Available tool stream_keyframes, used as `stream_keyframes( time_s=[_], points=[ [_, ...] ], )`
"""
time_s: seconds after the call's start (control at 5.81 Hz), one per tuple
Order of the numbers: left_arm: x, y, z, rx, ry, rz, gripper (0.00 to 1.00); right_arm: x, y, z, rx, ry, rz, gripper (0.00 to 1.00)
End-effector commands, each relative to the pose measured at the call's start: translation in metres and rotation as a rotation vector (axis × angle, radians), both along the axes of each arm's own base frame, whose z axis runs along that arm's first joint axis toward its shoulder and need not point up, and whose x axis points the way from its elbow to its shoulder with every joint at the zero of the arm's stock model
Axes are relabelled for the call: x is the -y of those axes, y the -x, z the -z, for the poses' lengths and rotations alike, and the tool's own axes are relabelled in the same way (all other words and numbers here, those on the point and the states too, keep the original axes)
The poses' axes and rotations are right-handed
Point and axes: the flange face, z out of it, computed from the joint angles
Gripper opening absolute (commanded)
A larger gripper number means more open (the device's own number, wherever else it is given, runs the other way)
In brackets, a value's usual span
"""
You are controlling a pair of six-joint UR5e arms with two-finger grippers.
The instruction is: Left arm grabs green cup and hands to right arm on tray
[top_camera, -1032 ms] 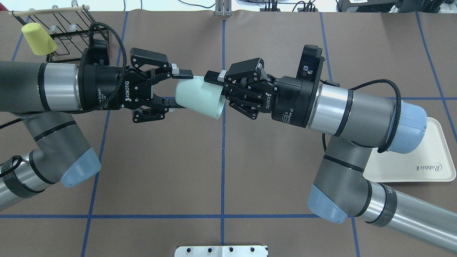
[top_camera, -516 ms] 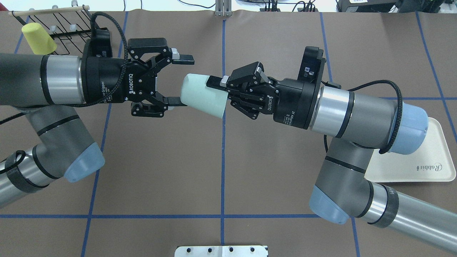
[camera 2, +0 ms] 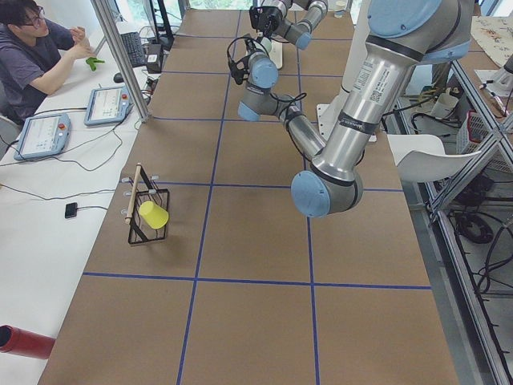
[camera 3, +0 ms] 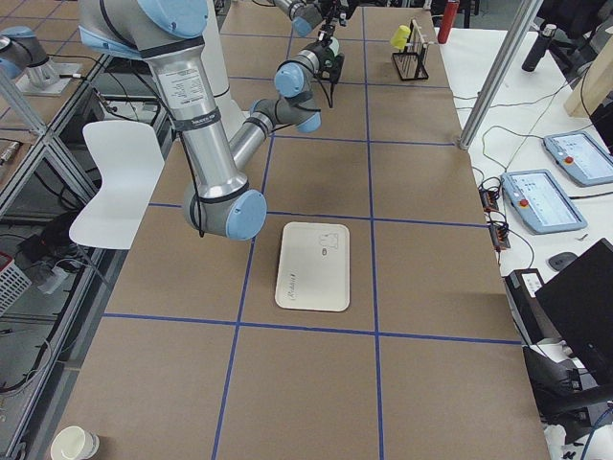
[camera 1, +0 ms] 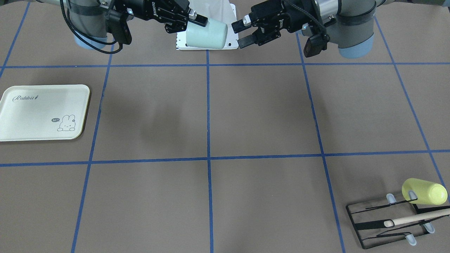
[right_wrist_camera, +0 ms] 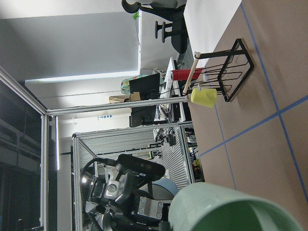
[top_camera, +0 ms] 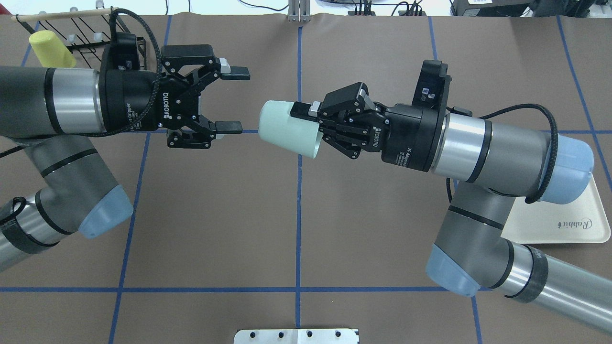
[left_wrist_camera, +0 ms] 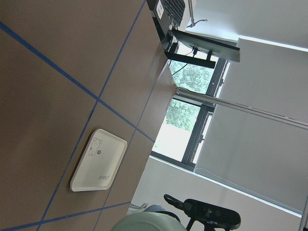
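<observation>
The surface (top_camera: 215, 215) is covered in brown sheeting, marked off into large squares by blue tape lines (top_camera: 299, 215). Along one long side runs a white desk (camera 2: 32, 265) carrying teach pendants (camera 2: 40, 135) and loose cables, with an operator (camera 2: 36, 48) seated at it. An aluminium post (camera 2: 120, 60) rises at the desk's edge. The robot's white body shell stands on the opposite side. The left wrist view catches a tall window (left_wrist_camera: 182, 114) with greenery outside, next to a pale grey wall (left_wrist_camera: 269, 110).
</observation>
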Motion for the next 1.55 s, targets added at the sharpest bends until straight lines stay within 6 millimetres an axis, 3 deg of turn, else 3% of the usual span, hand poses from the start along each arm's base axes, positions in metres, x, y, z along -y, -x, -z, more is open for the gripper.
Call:
stream_keyframes(
  time_s=[0.0,0.34,0.52,0.69,0.86,1.03,1.38],
  points=[
    [0.001,0.003,-0.013,0.020,0.016,0.004,1.00,0.015,-0.016,-0.035,-0.067,0.036,-0.033,0.00],
    [0.004,0.003,-0.031,0.082,-0.039,0.042,1.00,0.062,-0.045,-0.056,-0.310,0.126,0.016,0.00],
    [0.007,-0.005,-0.042,0.195,-0.119,0.050,1.00,0.088,-0.078,-0.066,-0.418,0.148,0.051,0.00],
    [0.012,-0.011,-0.054,0.304,-0.184,0.081,1.00,0.106,-0.096,-0.078,-0.532,0.155,0.051,0.00],
    [0.011,-0.009,-0.078,0.375,-0.245,0.102,1.00,0.113,-0.104,-0.103,-0.660,0.149,0.032,0.00],
    [0.011,0.006,-0.102,0.426,-0.283,0.133,1.00,0.116,-0.113,-0.134,-0.781,0.119,0.028,0.00],
    [0.016,0.050,-0.154,0.579,-0.404,0.120,1.00,0.089,-0.141,-0.184,-1.049,0.026,0.063,0.00]
  ],
)
